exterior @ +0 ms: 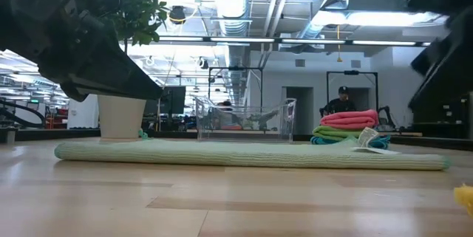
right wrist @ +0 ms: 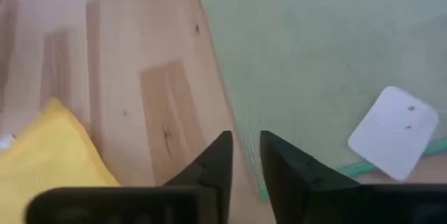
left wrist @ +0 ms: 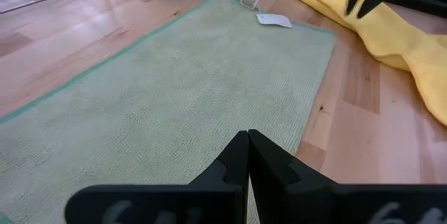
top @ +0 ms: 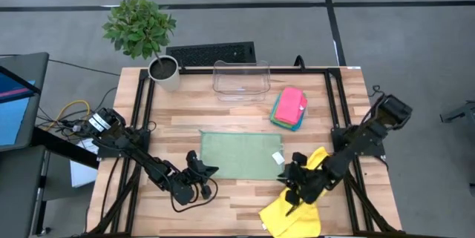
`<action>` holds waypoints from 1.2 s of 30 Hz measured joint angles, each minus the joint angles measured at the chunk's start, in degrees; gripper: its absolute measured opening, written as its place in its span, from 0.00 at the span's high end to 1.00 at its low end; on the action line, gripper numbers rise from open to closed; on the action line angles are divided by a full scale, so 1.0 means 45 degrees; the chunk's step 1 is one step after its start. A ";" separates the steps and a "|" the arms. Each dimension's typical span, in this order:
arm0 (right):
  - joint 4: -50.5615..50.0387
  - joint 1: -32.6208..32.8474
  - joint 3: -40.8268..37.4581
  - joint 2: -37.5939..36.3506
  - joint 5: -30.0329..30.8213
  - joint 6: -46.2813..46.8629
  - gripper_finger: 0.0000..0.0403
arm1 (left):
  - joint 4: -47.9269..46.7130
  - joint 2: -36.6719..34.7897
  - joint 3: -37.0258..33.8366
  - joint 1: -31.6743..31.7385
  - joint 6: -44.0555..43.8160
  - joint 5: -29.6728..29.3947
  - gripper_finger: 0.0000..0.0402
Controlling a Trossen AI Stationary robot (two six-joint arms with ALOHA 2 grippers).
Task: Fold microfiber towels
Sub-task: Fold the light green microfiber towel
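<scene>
A pale sage green towel [top: 241, 155] lies flat on the table's middle as a long rectangle, with a white tag [right wrist: 393, 133] about midway along its right edge. My left gripper [top: 213, 170] is shut and hovers over the towel's left near corner [left wrist: 209, 105], clear of it in the low view [exterior: 111, 74]. My right gripper [right wrist: 244, 140] stands a narrow gap open above the towel's near edge by the right corner [top: 283, 174]. A yellow towel [top: 297, 208] lies crumpled at the near right, under my right arm. Pink, bright green and blue towels [top: 289, 108] lie folded in a stack at the far right.
A clear plastic bin [top: 241, 80] stands behind the sage towel at the table's far edge. A potted plant [top: 163, 71] stands at the far left corner. Bare wood shows left of the towel and along the near edge [top: 230, 201].
</scene>
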 joint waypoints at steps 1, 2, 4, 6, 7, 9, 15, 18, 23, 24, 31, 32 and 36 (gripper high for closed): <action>-0.0033 -0.0170 -0.0005 0.0062 -0.0357 -0.0214 0.76 | -0.0025 -0.0005 0.0000 0.0001 0.0008 -0.0001 1.00; -0.0031 -0.0301 -0.0010 0.0135 -0.0605 -0.0394 0.73 | -0.0038 -0.0003 0.0000 -0.0002 0.0053 -0.0001 1.00; 0.0075 -0.0492 -0.0005 0.0366 -0.0887 -0.0616 0.69 | -0.0036 -0.0005 0.0000 -0.0004 0.0067 -0.0001 1.00; 0.0006 -0.0552 -0.0010 0.0597 -0.0991 -0.0897 0.66 | -0.0040 -0.0005 0.0000 0.0001 0.0049 -0.0001 1.00; 0.0078 -0.0546 -0.0010 0.0701 -0.0996 -0.0994 0.65 | -0.0040 -0.0005 0.0000 0.0001 0.0049 0.0008 1.00; 0.0082 -0.0411 -0.0010 0.0867 -0.1040 -0.1113 0.63 | -0.0040 -0.0005 0.0000 -0.0004 0.0044 0.0046 1.00; -0.0070 -0.0080 0.0005 0.1521 -0.0968 -0.0890 0.57 | -0.0057 -0.0005 0.0000 0.0000 0.0059 0.0067 1.00; -0.0117 -0.0067 0.0064 0.1911 -0.0671 -0.0351 0.57 | -0.0145 -0.0005 0.0000 -0.0003 0.0056 0.0053 1.00; -0.0300 -0.0060 0.0087 0.2214 -0.0448 0.0609 0.63 | -0.0190 -0.0005 0.0000 -0.0004 -0.0034 0.0048 1.00; -0.0384 -0.0064 0.0087 0.2214 -0.0433 0.0815 0.66 | -0.0203 -0.0005 0.0000 -0.0003 -0.0034 0.0048 1.00; -0.1388 -0.0079 0.0508 0.2253 -0.0539 0.0984 0.95 | -0.0205 -0.0005 0.0000 0.0001 -0.0063 0.0038 1.00; -0.1725 -0.0077 0.0743 0.2212 -0.0633 0.0758 0.97 | -0.0205 -0.0005 0.0000 0.0001 -0.0063 0.0038 1.00; -0.3456 -0.0290 0.1895 0.2144 -0.1136 -0.0302 0.95 | -0.0249 -0.0005 0.0000 0.0001 -0.0068 0.0030 1.00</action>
